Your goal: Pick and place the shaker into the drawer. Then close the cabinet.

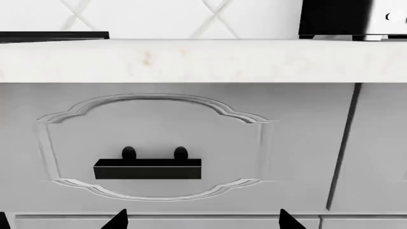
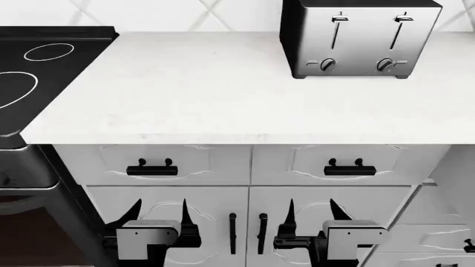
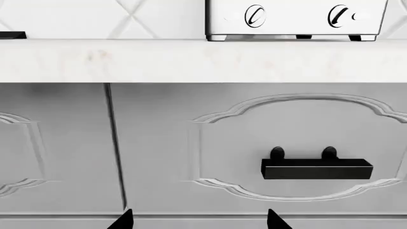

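The shaker is out of view in all three views. The drawer, as a deep white box, does not show either; I see only shut ornate fronts. My left gripper hangs low in front of the cabinet doors, below the left drawer front's black handle. It is open, with nothing between its fingertips. My right gripper is level with it, below the right drawer front's black handle, and is also open and empty. Each wrist view faces its own drawer front: the left handle and the right handle.
A chrome toaster stands at the back right of the white countertop. A black cooktop lies at the left with the oven front below it. Two vertical door handles sit between my grippers. More drawer fronts show at the far right.
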You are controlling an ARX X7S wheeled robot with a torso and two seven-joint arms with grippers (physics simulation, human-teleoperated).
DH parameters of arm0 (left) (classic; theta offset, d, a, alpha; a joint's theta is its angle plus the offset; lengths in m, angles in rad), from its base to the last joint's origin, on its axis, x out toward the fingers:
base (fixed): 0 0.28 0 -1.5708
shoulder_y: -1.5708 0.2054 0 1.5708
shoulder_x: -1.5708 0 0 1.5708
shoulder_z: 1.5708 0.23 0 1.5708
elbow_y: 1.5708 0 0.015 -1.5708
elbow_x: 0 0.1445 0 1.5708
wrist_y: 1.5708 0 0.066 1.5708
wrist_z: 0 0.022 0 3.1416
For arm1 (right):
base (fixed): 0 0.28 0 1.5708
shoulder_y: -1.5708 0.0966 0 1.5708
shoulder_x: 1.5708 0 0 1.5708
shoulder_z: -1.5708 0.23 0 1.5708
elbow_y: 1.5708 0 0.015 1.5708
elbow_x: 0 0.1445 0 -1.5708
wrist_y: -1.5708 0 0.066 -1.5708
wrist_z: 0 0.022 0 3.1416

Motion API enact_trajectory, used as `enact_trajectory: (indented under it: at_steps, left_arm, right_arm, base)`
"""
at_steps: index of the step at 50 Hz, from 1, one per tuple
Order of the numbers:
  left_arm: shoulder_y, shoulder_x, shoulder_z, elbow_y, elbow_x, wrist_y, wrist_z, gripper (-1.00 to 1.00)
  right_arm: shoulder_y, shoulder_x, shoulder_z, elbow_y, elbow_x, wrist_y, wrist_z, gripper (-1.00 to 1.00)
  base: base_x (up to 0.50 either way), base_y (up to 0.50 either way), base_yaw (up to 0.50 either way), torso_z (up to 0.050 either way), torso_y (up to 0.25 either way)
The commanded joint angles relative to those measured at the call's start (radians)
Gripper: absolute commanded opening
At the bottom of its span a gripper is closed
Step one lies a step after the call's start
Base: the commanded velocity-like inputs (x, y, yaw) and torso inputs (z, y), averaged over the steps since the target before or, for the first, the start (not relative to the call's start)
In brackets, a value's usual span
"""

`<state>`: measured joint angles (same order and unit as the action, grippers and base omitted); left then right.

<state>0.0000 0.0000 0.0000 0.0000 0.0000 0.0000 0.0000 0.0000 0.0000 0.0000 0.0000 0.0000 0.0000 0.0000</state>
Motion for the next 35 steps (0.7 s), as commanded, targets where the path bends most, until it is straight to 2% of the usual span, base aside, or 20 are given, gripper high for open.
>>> enact_trajectory:
  at_steps: [1,35]
  left_arm:
    - [-0.003,-0.017,0.015,-0.004,-0.022,-0.004,-0.013,1.0]
    - [-0.012,-0.083,0.097,-0.05,-0.113,-0.002,-0.027,1.0]
  right_arm:
    - [0.001,0.015,-0.02,0.001,0.015,-0.006,0.02,1.0]
    - [0.037,0.081,-0.106,0.041,0.097,0.017,0.059,1.0]
  base:
    - [0.0,0.0,0.0,0.0,0.0]
    - [0.0,0.5,0.0,0.0,0.0]
